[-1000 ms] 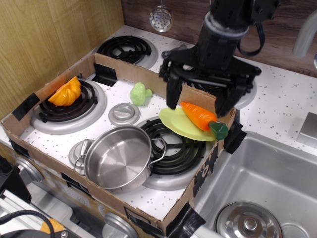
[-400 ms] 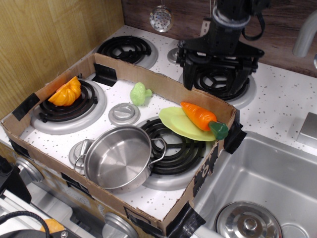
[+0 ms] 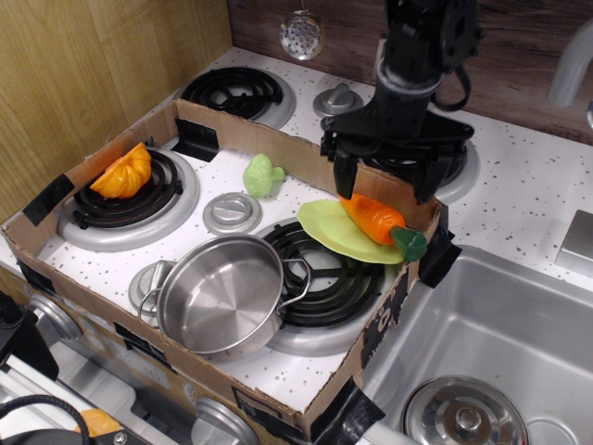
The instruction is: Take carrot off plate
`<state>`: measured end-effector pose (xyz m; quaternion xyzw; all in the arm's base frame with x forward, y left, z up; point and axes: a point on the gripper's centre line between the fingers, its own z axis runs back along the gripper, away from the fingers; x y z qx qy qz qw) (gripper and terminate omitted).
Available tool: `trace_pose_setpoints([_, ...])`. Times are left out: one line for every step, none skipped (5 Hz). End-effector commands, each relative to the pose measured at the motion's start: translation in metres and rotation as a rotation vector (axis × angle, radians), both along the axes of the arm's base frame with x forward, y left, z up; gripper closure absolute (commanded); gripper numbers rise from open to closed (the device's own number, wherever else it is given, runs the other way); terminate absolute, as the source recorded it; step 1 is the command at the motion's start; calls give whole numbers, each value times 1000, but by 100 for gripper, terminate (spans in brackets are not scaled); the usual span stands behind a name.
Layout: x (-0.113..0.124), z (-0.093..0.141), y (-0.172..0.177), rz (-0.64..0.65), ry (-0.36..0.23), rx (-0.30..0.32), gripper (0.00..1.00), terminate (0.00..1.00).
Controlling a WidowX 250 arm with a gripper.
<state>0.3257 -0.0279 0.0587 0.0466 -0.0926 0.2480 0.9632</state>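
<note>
My gripper (image 3: 384,183) hangs above the far end of the carrot (image 3: 374,218), its two black fingers (image 3: 345,176) spread wide apart and holding nothing. One finger stands to the left of the carrot's orange body, the other to the right, over the cardboard rim; whether either tip touches the carrot cannot be told from this angle. My dark arm rises straight up from the gripper and out of the top of the frame.

The carrot lies on the plate (image 3: 334,232), orange body pointing toward the back wall, dark green top hanging past the plate's near right edge beside the wall of the cardboard tray (image 3: 278,139). The lime-green plate rests tilted on the rear part of the front right burner (image 3: 329,278), inside the tray.

Just in front of the plate, the steel pot (image 3: 222,295) sits upright and open on the white speckled surface (image 3: 278,357), one handle reaching over the burner's coil. A round grey knob (image 3: 233,212) lies between the burners, with a small pale green toy (image 3: 262,175) near it toward the back. Well apart, on the left burner (image 3: 130,204), sits an orange ridged wedge toy (image 3: 123,171).

Outside the tray, a back left burner (image 3: 236,93) and a second grey knob (image 3: 338,98) show on the stove top, and a metal strainer (image 3: 300,35) hangs on the dark wall. To the right, a steel sink (image 3: 491,324) holds a drain lid (image 3: 460,415).
</note>
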Motion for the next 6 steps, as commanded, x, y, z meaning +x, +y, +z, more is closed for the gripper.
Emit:
trace_pose_setpoints([10,-8,1,-1,-35,-24,0,0])
trace_pose_setpoints([6,-18,0,-8,-17,-22,0,0])
trace_pose_setpoints([3,-21,1,-12,-3,-4,0,0])
trace_pose_setpoints([3,-24,0,-24,3,-2,0,0])
trace_pose_setpoints([7,-23,1,-22,15,-8,100,0])
trace_pose_setpoints([9,-24,0,-22,26,-13,100,0])
